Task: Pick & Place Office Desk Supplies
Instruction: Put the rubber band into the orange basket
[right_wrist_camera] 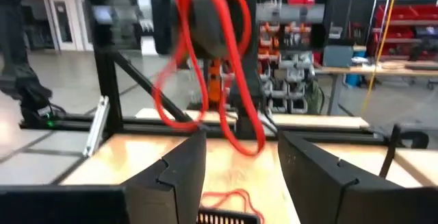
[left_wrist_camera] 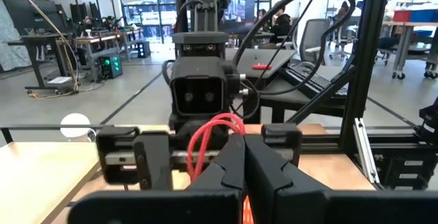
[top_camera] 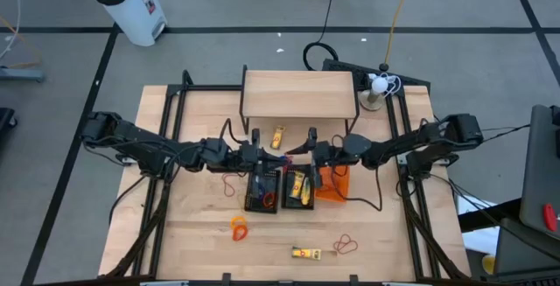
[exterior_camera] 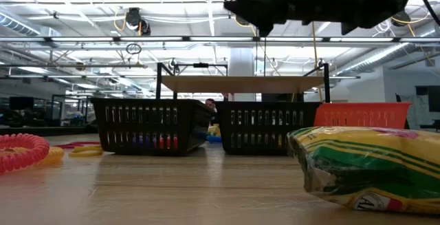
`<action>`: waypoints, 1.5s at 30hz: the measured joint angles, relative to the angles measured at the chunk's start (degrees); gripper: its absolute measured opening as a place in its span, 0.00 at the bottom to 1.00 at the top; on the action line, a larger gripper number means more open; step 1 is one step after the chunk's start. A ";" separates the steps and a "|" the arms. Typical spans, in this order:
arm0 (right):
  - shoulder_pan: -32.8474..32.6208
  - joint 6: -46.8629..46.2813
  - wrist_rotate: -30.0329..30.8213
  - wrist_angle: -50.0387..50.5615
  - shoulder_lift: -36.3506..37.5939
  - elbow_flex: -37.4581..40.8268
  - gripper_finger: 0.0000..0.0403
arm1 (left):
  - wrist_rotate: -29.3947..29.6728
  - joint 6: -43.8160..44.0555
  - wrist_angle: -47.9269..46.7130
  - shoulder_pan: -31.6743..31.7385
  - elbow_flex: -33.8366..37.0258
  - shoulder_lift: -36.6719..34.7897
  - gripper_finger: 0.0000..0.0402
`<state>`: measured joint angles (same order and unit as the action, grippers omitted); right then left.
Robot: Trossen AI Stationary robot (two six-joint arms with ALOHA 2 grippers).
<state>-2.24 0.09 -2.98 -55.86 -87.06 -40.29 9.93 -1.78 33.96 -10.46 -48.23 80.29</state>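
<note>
A red rubber band (right_wrist_camera: 205, 59) is in my shut left gripper (left_wrist_camera: 243, 145), which points level toward the table's right, above the black baskets (top_camera: 264, 190). My right gripper (right_wrist_camera: 239, 162) faces it from the right, open, one finger on each side of the band's drooping loop. I cannot tell whether they touch it. Yellow-gold pieces lie by the shelf (top_camera: 278, 136), in the right black basket (top_camera: 299, 186) and near the front edge (top_camera: 306, 253). Loose bands lie on the table: two orange (top_camera: 238, 227) and two red (top_camera: 346, 245), (top_camera: 229, 184). My left gripper pinches the red rubber band between its two shut fingers, which come level from the table's left. The band's loop (left_wrist_camera: 205, 138) stands out past the fingertips toward the right gripper. It hangs slack and clear of the table and baskets.
An orange basket (top_camera: 332, 183) stands right of the two black ones. A wooden shelf (top_camera: 299, 94) stands on the far side of the grippers, with a white thing (top_camera: 378, 85) at its right end. In the low view a yellow packet (exterior_camera: 371, 170) lies close to the camera.
</note>
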 joint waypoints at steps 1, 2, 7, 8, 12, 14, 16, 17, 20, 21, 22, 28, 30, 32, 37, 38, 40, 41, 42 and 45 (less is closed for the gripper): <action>0.00 0.02 0.04 0.31 -0.61 -0.42 0.42 | -0.02 0.00 -0.29 -0.01 0.00 0.00 0.00; 0.01 0.05 0.16 0.64 -0.96 -0.55 0.42 | -0.04 0.01 -0.46 -0.01 0.00 0.00 0.00; 0.20 0.16 0.33 0.25 -0.84 -0.74 0.42 | -0.96 0.39 -0.90 0.00 0.00 0.00 0.00; 0.26 0.16 0.35 0.25 -0.88 -0.74 0.42 | -0.98 0.42 -0.90 -0.02 0.00 0.00 0.00; 0.28 0.16 0.24 -0.06 -0.81 -0.74 0.40 | -1.06 0.59 -1.18 0.00 0.00 0.00 0.00; 0.28 0.16 0.22 -0.03 -0.81 -0.74 0.37 | -1.07 0.61 -1.29 0.00 0.00 0.00 0.00; 0.28 0.16 0.19 0.25 -0.84 -0.74 0.33 | -1.07 0.62 -1.34 -0.02 0.00 0.00 0.00; 0.28 0.16 0.17 0.29 -0.84 -0.74 0.30 | -1.07 0.66 -1.50 -0.01 0.00 0.00 0.00; 0.26 1.39 -0.21 0.61 -0.82 -0.74 0.13 | -1.07 0.63 -1.84 0.00 0.00 0.00 0.00; 0.19 2.40 -0.63 0.95 -0.82 -0.74 0.07 | -1.05 0.63 -2.07 -0.02 0.01 0.00 0.00; 0.14 3.56 -1.36 1.24 -0.82 -0.74 0.04 | -1.03 0.63 -2.20 -0.02 0.00 0.00 0.00; -0.13 4.05 -1.57 1.39 -0.65 -0.72 0.01 | -0.96 0.61 -2.50 -0.01 0.00 0.00 0.00; -0.11 4.02 -1.55 1.61 -0.43 -0.72 0.01 | -0.96 0.61 -2.52 0.00 0.00 0.00 0.00; -0.11 4.03 -1.57 1.43 -0.43 -0.72 0.00 | -0.94 0.83 -2.49 -0.01 0.00 0.00 0.00; -0.13 3.85 -1.57 1.71 -0.43 -0.70 0.00 | -2.40 0.83 -2.54 0.00 0.00 0.00 0.03; -0.11 3.85 -1.57 1.75 -0.43 -0.70 0.00 | -2.40 1.06 -2.59 -0.02 0.00 0.00 0.05; -0.12 3.85 -1.57 1.78 -0.43 -0.70 0.00 | -2.43 2.43 -2.89 -0.02 0.00 0.00 0.08; -0.11 3.85 -1.57 1.75 -0.43 -0.70 0.00 | -2.43 2.86 -3.15 -0.01 0.00 0.00 0.10; -0.11 3.83 -1.60 1.75 -0.43 -0.70 0.00 | -2.41 3.23 -3.43 0.00 0.00 0.00 0.12; -0.11 3.63 -1.60 1.78 -0.43 -0.70 0.00 | -2.41 3.48 -3.87 0.00 0.00 0.00 0.20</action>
<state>-2.35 3.73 -4.58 -54.08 -87.48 -40.99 7.52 1.69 30.09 -10.46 -48.23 80.29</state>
